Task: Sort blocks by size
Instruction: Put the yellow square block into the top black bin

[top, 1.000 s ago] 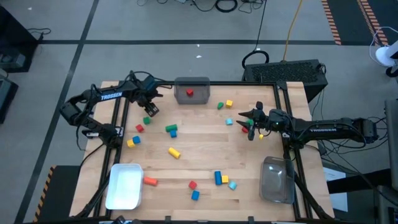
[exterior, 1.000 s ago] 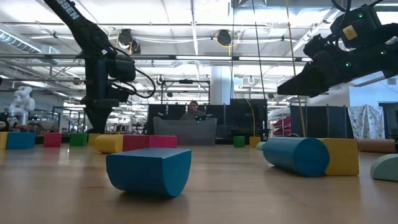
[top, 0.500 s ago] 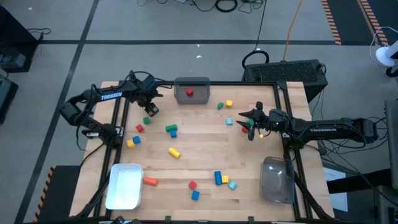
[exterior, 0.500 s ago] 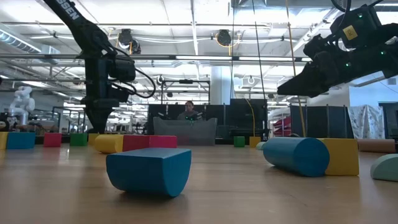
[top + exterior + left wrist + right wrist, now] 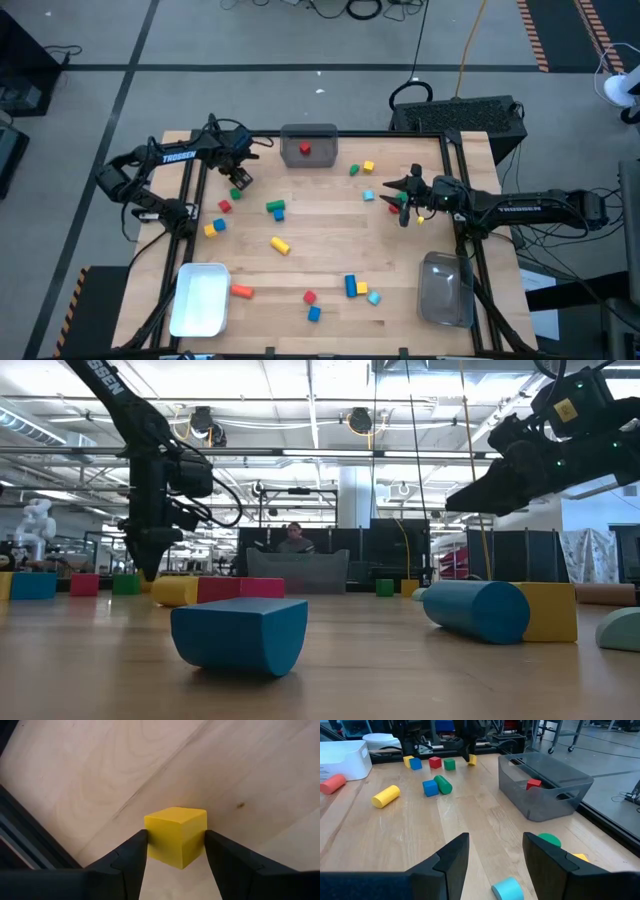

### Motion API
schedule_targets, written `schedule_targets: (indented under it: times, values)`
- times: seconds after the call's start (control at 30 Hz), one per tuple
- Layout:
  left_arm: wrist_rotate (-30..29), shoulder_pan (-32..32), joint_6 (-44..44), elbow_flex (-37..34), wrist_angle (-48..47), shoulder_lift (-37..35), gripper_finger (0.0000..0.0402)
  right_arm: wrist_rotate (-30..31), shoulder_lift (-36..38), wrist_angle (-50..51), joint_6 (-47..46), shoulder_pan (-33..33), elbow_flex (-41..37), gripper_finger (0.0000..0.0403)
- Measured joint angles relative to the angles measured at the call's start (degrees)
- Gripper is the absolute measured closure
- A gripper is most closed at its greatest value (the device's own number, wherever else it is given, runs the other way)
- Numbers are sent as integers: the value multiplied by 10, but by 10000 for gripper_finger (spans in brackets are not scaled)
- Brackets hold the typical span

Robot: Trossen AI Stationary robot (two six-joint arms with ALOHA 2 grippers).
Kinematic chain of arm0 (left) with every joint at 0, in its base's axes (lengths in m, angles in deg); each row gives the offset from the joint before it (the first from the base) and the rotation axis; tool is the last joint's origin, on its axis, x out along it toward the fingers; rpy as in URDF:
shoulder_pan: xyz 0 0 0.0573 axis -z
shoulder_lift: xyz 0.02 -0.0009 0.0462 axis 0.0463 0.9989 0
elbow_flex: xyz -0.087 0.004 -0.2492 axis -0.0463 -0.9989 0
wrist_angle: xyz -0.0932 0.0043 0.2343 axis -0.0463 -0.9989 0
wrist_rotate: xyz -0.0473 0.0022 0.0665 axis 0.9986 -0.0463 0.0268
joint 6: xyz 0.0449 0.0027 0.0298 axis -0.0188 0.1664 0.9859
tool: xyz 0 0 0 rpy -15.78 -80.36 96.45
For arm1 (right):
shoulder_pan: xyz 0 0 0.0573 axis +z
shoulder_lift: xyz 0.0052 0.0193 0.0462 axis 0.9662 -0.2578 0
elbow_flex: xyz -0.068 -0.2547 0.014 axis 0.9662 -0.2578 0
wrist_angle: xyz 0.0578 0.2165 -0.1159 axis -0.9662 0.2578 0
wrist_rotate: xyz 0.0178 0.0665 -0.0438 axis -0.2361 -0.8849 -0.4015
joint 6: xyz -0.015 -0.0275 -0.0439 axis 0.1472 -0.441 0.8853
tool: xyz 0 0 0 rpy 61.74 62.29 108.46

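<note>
My left gripper point(image 5: 240, 180) points down at the table's far left and is closing on a yellow cube point(image 5: 176, 836), which the gripper hides in the high view. A green block point(image 5: 236, 193) lies just near of it. The right wrist view shows the same cube point(image 5: 472, 760) below those fingers. My right gripper point(image 5: 398, 195) hovers open at the right, with nothing between its fingers point(image 5: 455, 855). Other blocks lie scattered over the wood, among them a yellow cylinder point(image 5: 280, 245) and a blue bar point(image 5: 351, 286). My left gripper has the yellow cube between its two fingers, turned cornerwise and not yet pinched. The fingers come from above, pointing down. I cannot tell whether the cube's underside rests on the table or hangs just above it.
A grey bin point(image 5: 309, 130) holding a red block point(image 5: 304, 150) stands at the far edge. A white bin point(image 5: 182, 300) sits near left and a clear bin point(image 5: 445, 290) near right. A cyan block point(image 5: 368, 196) lies close to my right gripper.
</note>
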Motion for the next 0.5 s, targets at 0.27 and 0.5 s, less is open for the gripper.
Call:
schedule_targets:
  times: [0.27,0.5]
  values:
    - [0,0,-15,0,-1,-1,263,0,0,0,0,0,0,227]
    - [12,8,-30,0,5,-1,285,1,0,0,2,0,0,227]
